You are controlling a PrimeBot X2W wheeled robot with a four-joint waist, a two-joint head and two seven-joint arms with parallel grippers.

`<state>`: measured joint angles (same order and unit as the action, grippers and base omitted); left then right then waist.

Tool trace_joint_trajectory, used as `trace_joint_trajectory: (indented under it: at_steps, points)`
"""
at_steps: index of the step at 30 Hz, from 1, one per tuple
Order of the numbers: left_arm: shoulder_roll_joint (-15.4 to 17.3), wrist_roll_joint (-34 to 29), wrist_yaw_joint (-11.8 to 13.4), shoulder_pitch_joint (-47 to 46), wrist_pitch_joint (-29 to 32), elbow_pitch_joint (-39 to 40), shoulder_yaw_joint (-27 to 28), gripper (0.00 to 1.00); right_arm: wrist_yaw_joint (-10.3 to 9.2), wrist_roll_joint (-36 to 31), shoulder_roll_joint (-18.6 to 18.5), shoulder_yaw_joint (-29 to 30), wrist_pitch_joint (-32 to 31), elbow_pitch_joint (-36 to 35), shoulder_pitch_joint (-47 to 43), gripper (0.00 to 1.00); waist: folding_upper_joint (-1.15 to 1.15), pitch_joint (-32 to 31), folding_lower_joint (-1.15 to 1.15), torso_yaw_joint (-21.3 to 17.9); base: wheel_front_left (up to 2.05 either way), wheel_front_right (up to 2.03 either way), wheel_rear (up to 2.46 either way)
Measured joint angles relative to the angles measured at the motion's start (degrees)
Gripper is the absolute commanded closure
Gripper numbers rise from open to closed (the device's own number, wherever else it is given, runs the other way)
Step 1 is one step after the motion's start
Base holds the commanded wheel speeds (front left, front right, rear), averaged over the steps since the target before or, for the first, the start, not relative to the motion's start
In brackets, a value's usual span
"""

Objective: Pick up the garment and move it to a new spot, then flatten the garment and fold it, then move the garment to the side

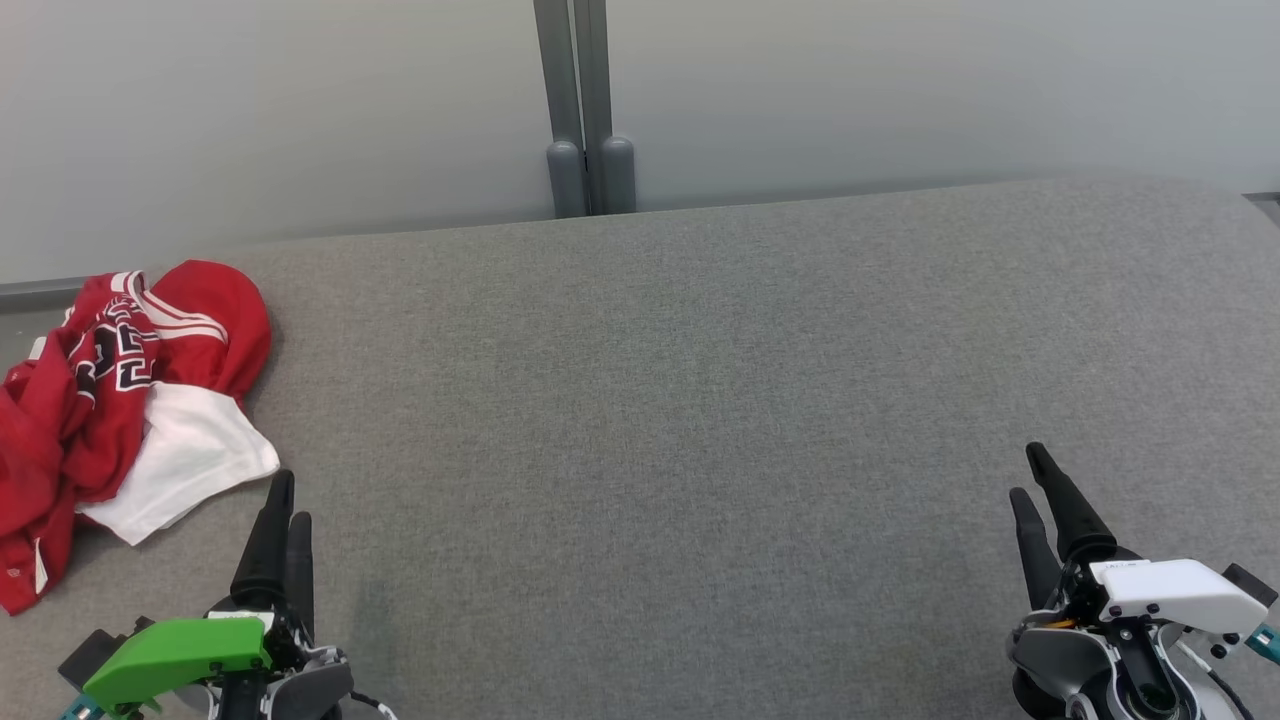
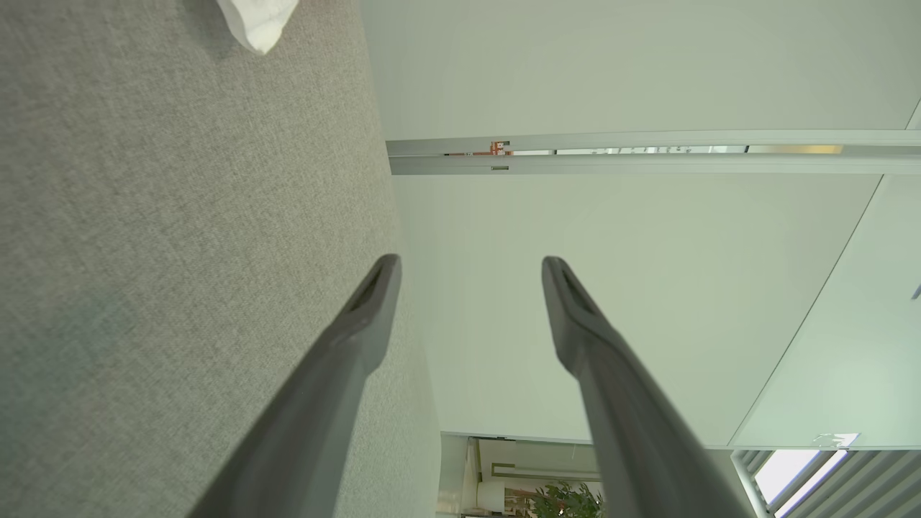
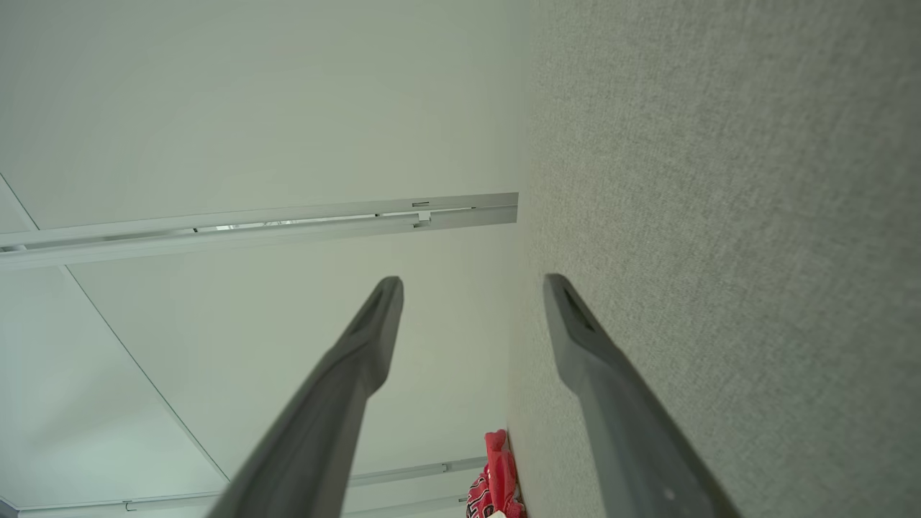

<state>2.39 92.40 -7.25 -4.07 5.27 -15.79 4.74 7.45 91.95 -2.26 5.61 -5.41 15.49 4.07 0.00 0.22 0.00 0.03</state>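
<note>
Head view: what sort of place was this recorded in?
Probably an office or lab room, not a home: frosted partition panels joined by a grey metal post, and a broad grey fabric-covered surface holding a crumpled red-and-white jersey.

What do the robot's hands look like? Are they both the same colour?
Not quite. Each gripper has two long, dark, pointy fingers. The left gripper has a bright green cover behind it. The right gripper has a white cover with small dark screws. Both wrists have grey and black parts and thin cables.
</note>
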Motion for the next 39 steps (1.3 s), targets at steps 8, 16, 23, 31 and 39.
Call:
trace_joint_trajectory:
  at_steps: [8, 16, 23, 31, 39]
  points:
    - [0.0, -3.2, 0.0, 0.0, -2.3, 0.2, -2.0, 0.00, -0.01, -5.1, -0.4, -1.6, 2.3, -1.5, -0.2, 0.00, 0.00, 0.3, 0.00, -0.1, 0.00, 0.00, 0.00]
    - [0.0, -11.0, 0.0, 0.0, -4.3, 0.6, -2.4, 0.00, 0.00, -16.7, -1.5, -4.0, 4.2, -3.9, -0.2, 0.00, 0.00, 0.4, 0.00, -0.3, 0.00, 0.00, 0.00]
    - [0.0, -19.9, 0.5, 0.2, -5.9, 1.0, -3.2, 0.00, 0.00, -26.0, -2.2, -5.5, 6.0, -5.4, -0.3, 0.00, 0.00, 0.3, 0.00, -0.7, 0.00, 0.00, 0.00]
    - [0.0, -30.6, 1.4, 0.8, -7.5, 0.8, -4.6, 0.00, 0.00, -35.2, -2.6, -5.8, 7.6, -6.4, -0.6, 0.00, 0.00, 0.0, 0.00, -0.7, 0.00, 0.00, 0.00]
    - [0.1, -41.6, 2.3, 0.8, -9.1, 0.1, -5.7, 0.00, 0.00, -43.4, -3.2, -5.9, 9.1, -6.5, -1.2, 0.00, 0.00, -0.1, 0.00, -0.1, 0.00, 0.00, 0.00]
